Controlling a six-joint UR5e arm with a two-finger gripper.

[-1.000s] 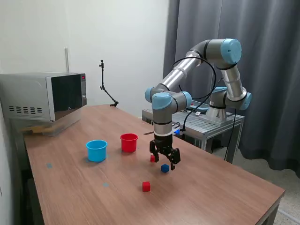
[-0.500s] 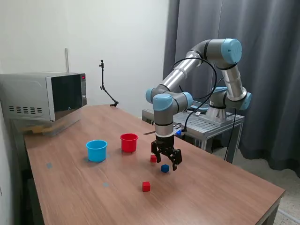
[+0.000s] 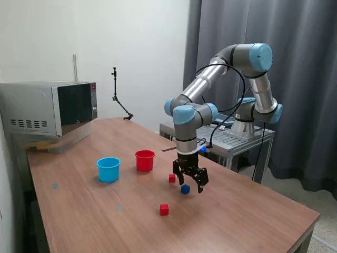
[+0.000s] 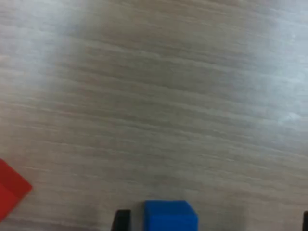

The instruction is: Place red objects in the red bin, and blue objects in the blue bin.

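**Open fingers low over a blue cube on the wooden surface**

Taking the blue cube [image 3: 185, 188] as landmark: nearest the exterior camera, a red cube [image 3: 164, 210] sits alone toward the front of the surface [image 3: 253, 216], with bare wood all round it and a wide open stretch out to the front edge. The gripper [image 3: 190, 182] hangs just above the blue cube, its fingers spread apart and gripping nothing; the cube rests on the wood. In the wrist view the blue cube [image 4: 171, 220] is cut off by the frame edge, beside one dark fingertip [image 4: 122, 219], and a red cube corner [image 4: 12, 187] shows at the side, also cut off. A second red cube [image 3: 171, 178] lies just beyond the blue one, toward the exterior view's left. Farther that way stand the red cup [image 3: 145, 160] and then the light blue cup [image 3: 108, 169], apart from each other. Far back, a microwave [image 3: 50, 108] sits at the surface's rear corner. Only one blue cube can be made out. No writing is legible.
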